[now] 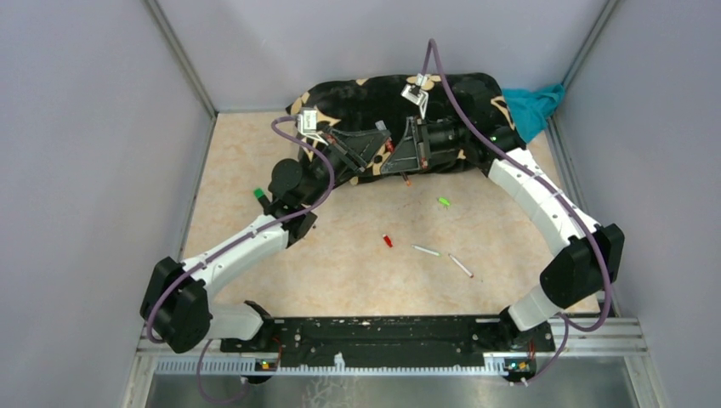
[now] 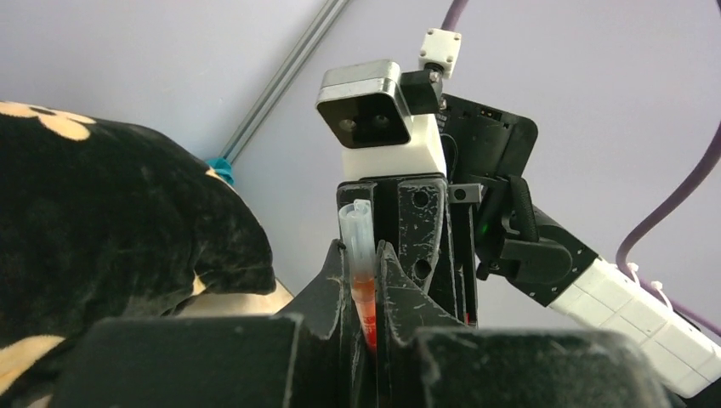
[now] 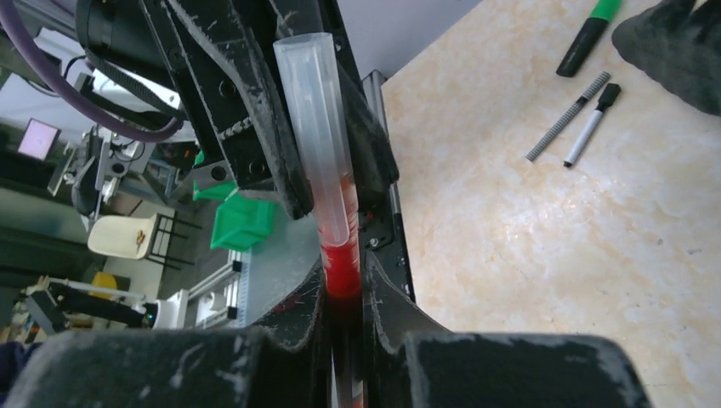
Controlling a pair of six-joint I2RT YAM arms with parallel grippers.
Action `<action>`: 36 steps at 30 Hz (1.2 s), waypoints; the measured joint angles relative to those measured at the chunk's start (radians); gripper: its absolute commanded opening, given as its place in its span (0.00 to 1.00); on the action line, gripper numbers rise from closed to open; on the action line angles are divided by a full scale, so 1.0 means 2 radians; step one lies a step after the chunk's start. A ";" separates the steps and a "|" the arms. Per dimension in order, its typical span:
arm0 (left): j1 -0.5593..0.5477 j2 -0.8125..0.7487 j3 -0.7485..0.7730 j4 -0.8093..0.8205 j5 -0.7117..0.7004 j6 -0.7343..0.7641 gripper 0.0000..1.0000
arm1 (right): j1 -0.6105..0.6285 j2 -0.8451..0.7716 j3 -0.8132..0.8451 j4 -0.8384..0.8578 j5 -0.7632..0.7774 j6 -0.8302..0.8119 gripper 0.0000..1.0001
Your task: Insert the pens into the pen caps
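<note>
The left pincer [image 2: 364, 255] and right pincer [image 3: 344, 280] both clamp one clear red pen [image 3: 315, 127]. On the worktop [image 1: 340, 280], centre-right: two white pens [image 1: 425, 250], one red cap [image 1: 388, 240], one green cap [image 1: 443, 201].

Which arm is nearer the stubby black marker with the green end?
Left. The left arm has its wrist right beside the stubby black marker with the green end; the right arm curves along the opposite side of the table, well away from it.

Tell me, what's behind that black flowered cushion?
A teal cloth pokes out behind the cushion's right end, against the wall. Anything else back there is hidden by the cushion itself.
</note>
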 measured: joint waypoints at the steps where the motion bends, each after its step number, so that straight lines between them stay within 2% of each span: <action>1: 0.000 0.002 -0.001 0.001 0.001 -0.001 0.00 | -0.001 0.000 -0.005 0.010 -0.007 0.013 0.00; 4: 0.000 0.007 -0.008 0.006 0.007 -0.006 0.00 | 0.001 0.000 -0.005 -0.013 0.008 -0.004 0.00; 7: 0.000 0.009 -0.010 0.020 0.008 -0.011 0.00 | -0.002 0.002 -0.016 0.040 -0.016 0.045 0.00; 12: 0.000 0.002 -0.017 0.034 0.011 -0.024 0.02 | 0.001 0.002 -0.024 0.073 -0.034 0.048 0.00; 19: 0.000 -0.022 -0.038 0.024 0.039 -0.045 0.31 | 0.004 -0.030 -0.098 0.137 -0.049 0.047 0.00; 24: -0.004 -0.033 -0.052 0.007 0.109 -0.062 0.52 | -0.008 -0.054 -0.134 0.185 -0.024 0.055 0.00; 30: -0.032 -0.045 -0.085 -0.064 0.202 -0.066 0.73 | -0.006 -0.067 -0.143 0.265 0.006 0.065 0.00; 36: -0.027 -0.105 -0.110 -0.115 0.206 -0.044 0.90 | -0.006 -0.090 -0.174 0.333 -0.014 0.074 0.00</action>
